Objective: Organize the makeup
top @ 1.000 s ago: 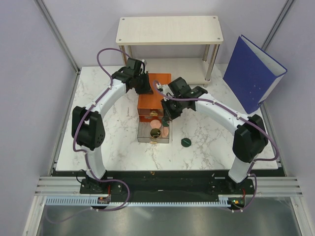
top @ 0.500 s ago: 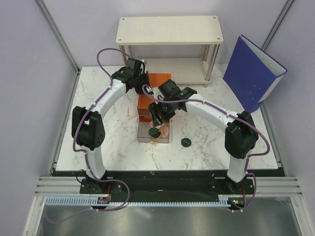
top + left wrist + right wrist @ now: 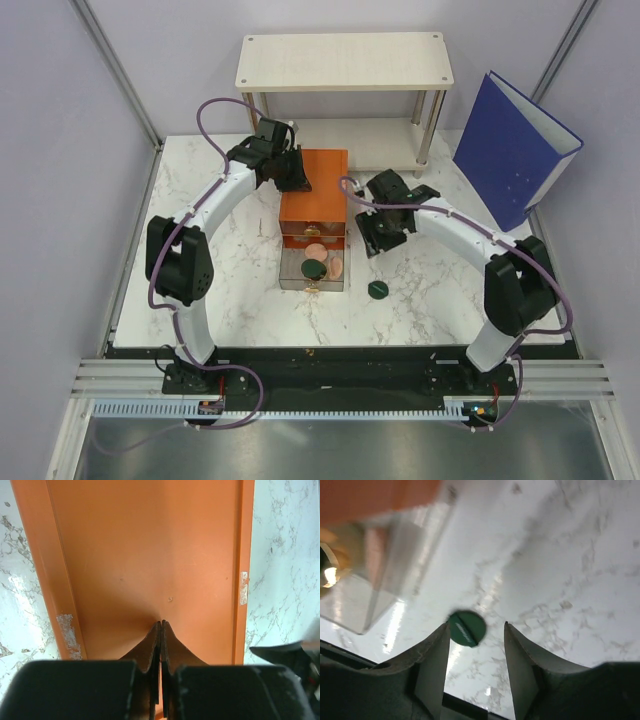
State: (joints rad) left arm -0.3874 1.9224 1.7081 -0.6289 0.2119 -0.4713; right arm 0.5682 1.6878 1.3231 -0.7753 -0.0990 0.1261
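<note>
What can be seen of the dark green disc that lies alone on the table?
The dark green disc is small, round and flat, with a faint pale streak on its top face. It lies flat on the white marble table, right of the clear open drawer and apart from it. Only the table touches it. The open right tool hangs near it, without touching it.

The right hand [image 3: 476, 645] hangs over the marble tabletop [image 3: 560, 570] with its fingers apart and nothing between them. A dark green disc [image 3: 466, 627] lies flat on the tabletop, seen between the fingertips. A blurred clear drawer [image 3: 375, 590] shows at the left.
</note>
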